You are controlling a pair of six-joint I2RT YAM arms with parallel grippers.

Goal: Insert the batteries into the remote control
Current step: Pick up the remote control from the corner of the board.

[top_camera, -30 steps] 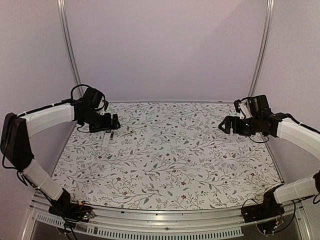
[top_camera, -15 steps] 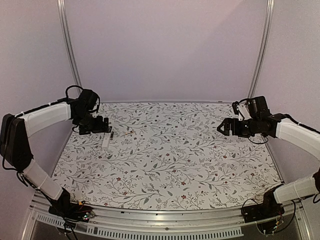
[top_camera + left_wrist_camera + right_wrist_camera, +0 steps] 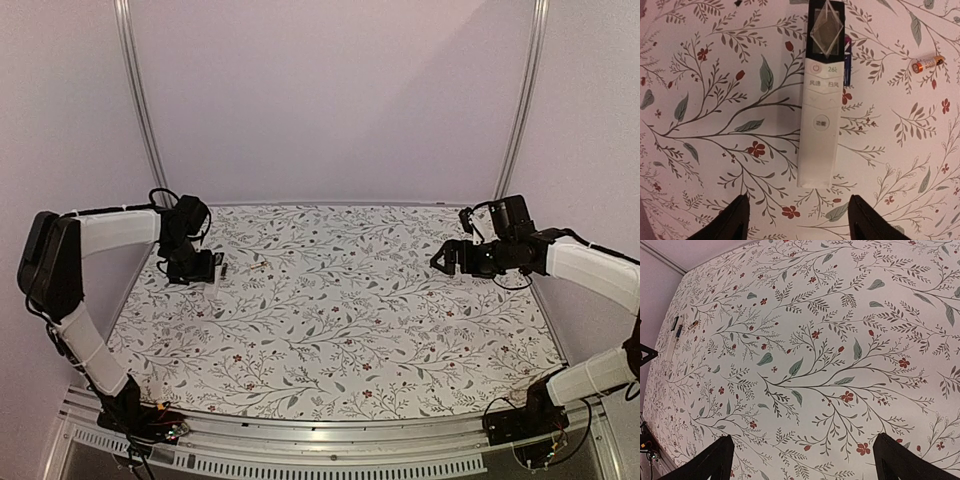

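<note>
My left gripper hangs above the table with its jaws well apart and nothing between them; only the two dark fingertips show at the bottom of the wrist view. Just beyond them the remote lies flat on the flowered cloth, buttons up, its long axis running straight away from the hand and its dark window at the far end. A dark battery lies tight along the remote's right edge near that window; I cannot tell whether the two touch. The gold battery lies apart, further right. I judge the step in hand to be picking up the remote. To do it well I would move forward until the jaws straddle the plain lower half, come straight down, and close across the narrow width, well away from the dark battery so it isn't nudged. With the buttons facing up, the battery bay is probably underneath, so the grip should allow turning it over. My right gripper waits well across the table, jaws wide and empty.
</note>
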